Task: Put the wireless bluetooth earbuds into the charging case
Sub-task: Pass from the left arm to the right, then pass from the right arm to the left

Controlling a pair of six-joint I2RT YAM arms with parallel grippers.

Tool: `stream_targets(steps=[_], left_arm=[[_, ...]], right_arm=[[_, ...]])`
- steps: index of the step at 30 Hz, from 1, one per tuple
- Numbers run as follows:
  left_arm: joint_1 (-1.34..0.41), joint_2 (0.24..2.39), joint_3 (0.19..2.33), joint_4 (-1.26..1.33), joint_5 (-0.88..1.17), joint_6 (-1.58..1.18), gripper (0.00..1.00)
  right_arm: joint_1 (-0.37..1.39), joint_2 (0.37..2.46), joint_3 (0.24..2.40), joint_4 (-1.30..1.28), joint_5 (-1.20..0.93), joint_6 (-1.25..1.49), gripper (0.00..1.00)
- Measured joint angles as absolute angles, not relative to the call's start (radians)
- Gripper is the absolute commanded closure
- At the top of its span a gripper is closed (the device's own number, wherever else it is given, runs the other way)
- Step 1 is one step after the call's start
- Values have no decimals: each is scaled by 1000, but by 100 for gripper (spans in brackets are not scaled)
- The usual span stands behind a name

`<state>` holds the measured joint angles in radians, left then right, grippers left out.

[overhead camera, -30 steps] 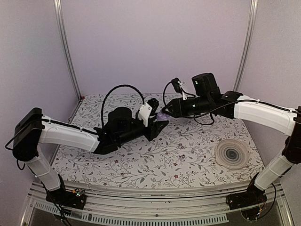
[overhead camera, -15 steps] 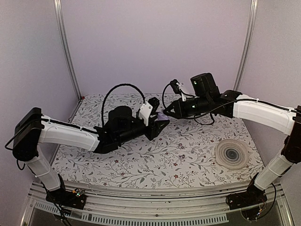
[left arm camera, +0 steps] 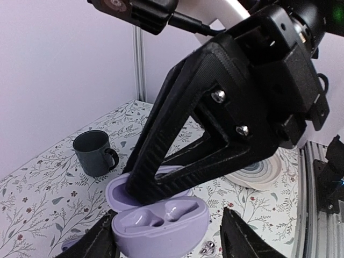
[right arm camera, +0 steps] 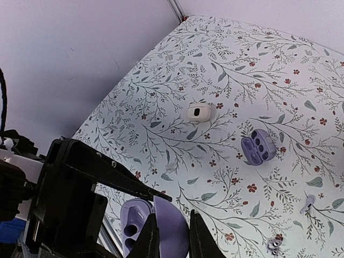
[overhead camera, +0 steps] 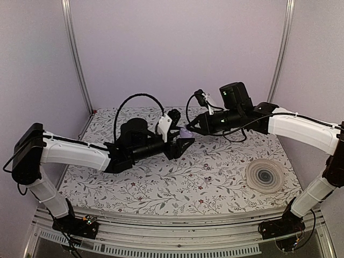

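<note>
The charging case (left arm camera: pixel 161 223) is a glossy lilac clamshell, hanging open in the air above the table's middle (overhead camera: pixel 185 133). My right gripper (right arm camera: pixel 172 232) is shut on its raised lid (right arm camera: pixel 173 228), its black fingers (left arm camera: pixel 161 161) coming down from above. My left gripper (left arm camera: pixel 167 230) is open around the base. Its left finger (left arm camera: pixel 99 242) is close against the case and its right finger (left arm camera: pixel 239 242) stands clear. Two glossy hollows show inside the case, and I cannot tell whether earbuds sit in them. A small lilac stemmed piece (right arm camera: pixel 309 201) lies on the table.
A dark mug (left arm camera: pixel 94 153) stands at the back right. A swirled round plate (overhead camera: pixel 264 175) lies at the right. A white round piece with a dark centre (right arm camera: pixel 198 113), a lilac holder with several holes (right arm camera: pixel 258 146) and a tiny shiny bit (right arm camera: pixel 274 244) lie on the floral cloth.
My right gripper closed on the case's lid. My left gripper's jaws widened and came off the case's base. The left arm shifted slightly.
</note>
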<state>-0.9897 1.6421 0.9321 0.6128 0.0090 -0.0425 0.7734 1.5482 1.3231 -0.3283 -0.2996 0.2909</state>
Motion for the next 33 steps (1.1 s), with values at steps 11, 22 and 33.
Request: stream_targets(steps=[11, 22, 33], left_arm=[[-873, 1556, 856, 659, 439, -191, 41], [-827, 1575, 862, 830, 796, -400, 48], [-810, 1649, 911, 938, 891, -567, 54]], right_arm=[[756, 1446, 1322, -276, -408, 197, 88], [753, 1410, 1321, -262, -533, 92, 85], [779, 1406, 1321, -270, -573, 44, 85]])
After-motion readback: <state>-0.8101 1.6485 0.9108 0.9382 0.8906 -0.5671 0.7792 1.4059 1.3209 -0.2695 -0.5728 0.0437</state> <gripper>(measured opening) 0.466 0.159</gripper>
